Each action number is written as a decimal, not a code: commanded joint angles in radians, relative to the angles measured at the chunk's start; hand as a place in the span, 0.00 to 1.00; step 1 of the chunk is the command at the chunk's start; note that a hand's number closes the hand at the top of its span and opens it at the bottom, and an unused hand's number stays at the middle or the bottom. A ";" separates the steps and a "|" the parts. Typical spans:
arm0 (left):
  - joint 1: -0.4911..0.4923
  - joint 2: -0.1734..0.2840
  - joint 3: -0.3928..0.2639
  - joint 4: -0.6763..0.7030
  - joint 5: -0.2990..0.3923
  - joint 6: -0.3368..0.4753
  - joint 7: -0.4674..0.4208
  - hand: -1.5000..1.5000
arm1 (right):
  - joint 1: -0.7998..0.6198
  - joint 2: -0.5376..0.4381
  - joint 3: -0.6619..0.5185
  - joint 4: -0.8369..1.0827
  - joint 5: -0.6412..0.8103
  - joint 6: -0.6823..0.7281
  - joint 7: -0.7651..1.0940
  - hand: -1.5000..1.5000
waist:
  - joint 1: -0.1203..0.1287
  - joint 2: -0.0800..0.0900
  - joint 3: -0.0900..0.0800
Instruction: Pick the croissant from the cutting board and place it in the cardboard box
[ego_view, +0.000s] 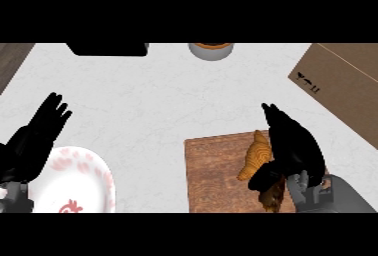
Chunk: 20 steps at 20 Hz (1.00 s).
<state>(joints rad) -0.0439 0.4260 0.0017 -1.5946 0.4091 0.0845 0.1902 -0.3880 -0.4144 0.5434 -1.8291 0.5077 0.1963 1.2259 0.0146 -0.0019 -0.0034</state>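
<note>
So the croissant (255, 157) is sitting on the wooden cutting board (218, 175), toward the board's right side. It's golden-orange on the upper part, with ridged, layered bands running across it, and it gets noticeably darker brown at the lower end near the bottom of the view. It lies long-ways, roughly up and down in the head view, tapering to a point at the top.

The right hand (295, 150) is right over it, covering the croissant's right edge. The fingers stretch up past the tip of the pastry, and the thumb comes down across its lower half, so it looks like the hand is closing round it. Whether the croissant is off the board, can't tell from this angle.

The left hand (33, 140) is at the left edge, fingers straight and spread, nothing in it, partly overlapping a white plate (81, 185) with a red pattern.

The cardboard box (343, 80) is at the upper right of the white bench (162, 95), well apart from the board. A grey cup-like thing (211, 50) and a dark object (107, 48) are at the far edge.
</note>
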 joint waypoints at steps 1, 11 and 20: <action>-0.018 -0.014 0.000 0.028 -0.012 0.011 0.002 0.50 | -0.074 0.072 -0.012 0.048 -0.023 0.141 0.260 0.00 | -0.011 0.000 0.000; 0.041 -0.031 -0.001 -0.036 -0.038 0.012 -0.012 0.50 | -0.056 0.125 -0.009 0.044 0.030 0.141 0.261 0.00 | -0.011 -0.003 0.002; 0.045 -0.034 0.015 -0.036 -0.026 -0.025 -0.001 0.50 | -0.047 0.161 -0.002 0.176 0.120 0.144 0.150 0.00 | -0.009 0.000 0.002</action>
<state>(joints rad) -0.0153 0.3961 0.0147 -1.6218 0.3809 0.0751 0.1934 -0.4253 -0.2821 0.5344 -1.7007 0.5993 0.2702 1.1963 0.0043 -0.0024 -0.0013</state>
